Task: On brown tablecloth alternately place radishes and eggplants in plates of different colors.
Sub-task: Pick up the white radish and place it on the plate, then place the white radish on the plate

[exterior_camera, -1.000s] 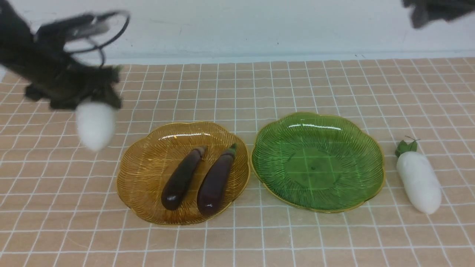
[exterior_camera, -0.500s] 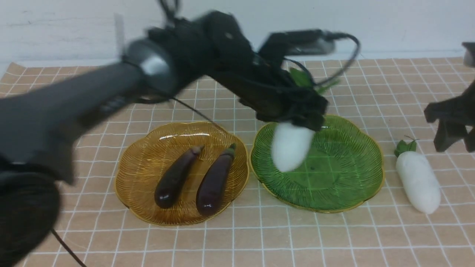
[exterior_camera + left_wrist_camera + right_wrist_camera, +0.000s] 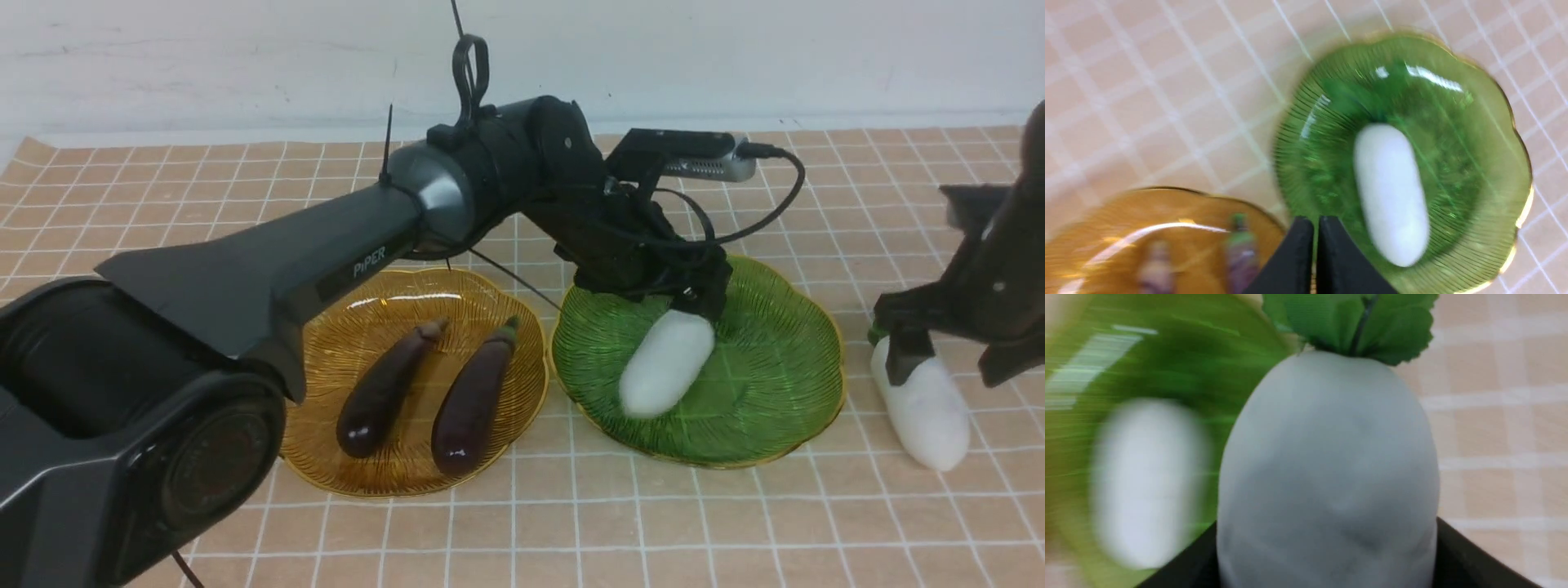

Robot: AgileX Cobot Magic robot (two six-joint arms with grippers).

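Note:
On the brown tablecloth (image 3: 571, 523) the amber plate (image 3: 326, 351) holds two eggplants (image 3: 384, 392) (image 3: 478, 392). One radish (image 3: 665, 363) lies in the green plate (image 3: 784, 367); its leafy end is hidden behind my left gripper (image 3: 698, 298). In the left wrist view the left gripper (image 3: 1315, 253) is shut and empty, with the radish (image 3: 1392, 192) lying free beside it. The second radish (image 3: 927, 416) lies on the cloth right of the green plate. My right gripper (image 3: 947, 359) sits over its leafy end, and its fingers (image 3: 1466, 555) press both sides of this radish (image 3: 1331, 465).
My left arm (image 3: 326, 253) reaches across above the amber plate's back edge to the green plate. A white wall (image 3: 735, 57) stands behind the cloth. The wrist camera's cable (image 3: 775, 196) loops over the back of the green plate.
My left arm swung from the far left to the green plate with the radish, which now lies in the plate. My right gripper moved onto the second radish.

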